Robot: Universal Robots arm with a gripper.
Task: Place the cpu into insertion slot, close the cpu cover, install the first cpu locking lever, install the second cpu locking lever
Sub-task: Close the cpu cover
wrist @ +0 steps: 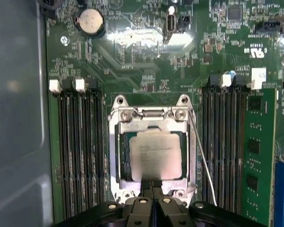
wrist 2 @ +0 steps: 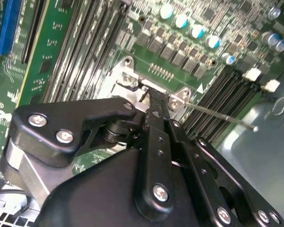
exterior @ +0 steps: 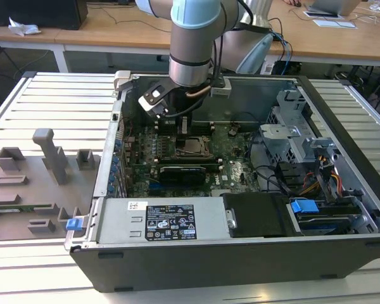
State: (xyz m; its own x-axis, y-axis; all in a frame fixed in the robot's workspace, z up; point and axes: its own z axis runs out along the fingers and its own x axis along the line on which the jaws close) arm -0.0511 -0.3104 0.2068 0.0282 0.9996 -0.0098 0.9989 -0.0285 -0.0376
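In the first wrist view the cpu (wrist: 156,155) lies flat in the insertion slot (wrist: 126,165), its pale metal top showing through the square opening of the cpu cover (wrist: 151,126), which is folded down around it. The gripper (wrist: 153,183) has its two black fingers pressed together with no gap, and their tips meet the cover's edge. In both wrist views a thin wire lever (wrist: 203,161) runs beside the cover and slants away from it. In the exterior view the gripper (exterior: 184,132) stands just at eleven o'clock of the socket inside the open computer case (exterior: 240,259). A black card (exterior: 183,171) lies at six o'clock of the socket on the green motherboard (exterior: 237,174)
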